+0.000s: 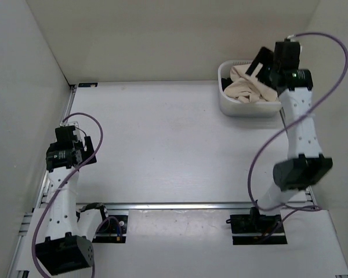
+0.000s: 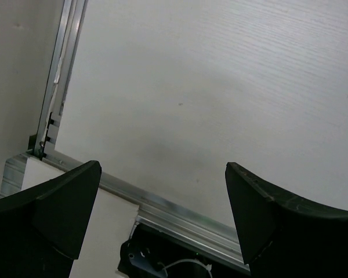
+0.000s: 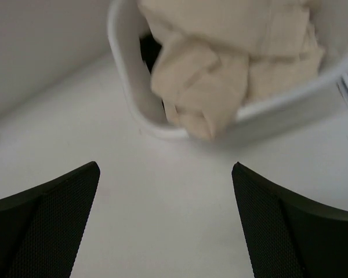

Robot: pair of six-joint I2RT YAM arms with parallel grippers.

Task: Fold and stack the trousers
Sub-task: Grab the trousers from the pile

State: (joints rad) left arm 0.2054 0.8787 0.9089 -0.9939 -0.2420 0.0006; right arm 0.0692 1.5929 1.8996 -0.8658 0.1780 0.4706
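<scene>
**Trousers** [image 1: 247,87]: beige, crumpled in a heap, lodged in the basket [image 1: 249,111] at the far right of the table [image 1: 162,145]. In the right wrist view one fold is seen draped over the basket's rim. A dark patch is seen beside them inside the basket; what it is cannot be told.

**Right gripper** [image 3: 165,174]: held near the basket, jaws spread wide, nothing pinched, trousers not touched.

**Left gripper** [image 2: 162,174]: held over the table's left side, well apart from the basket, jaws spread wide, nothing between them.

**Rail** [image 2: 180,211]: metal, seen under the left gripper at the table's near edge.
</scene>
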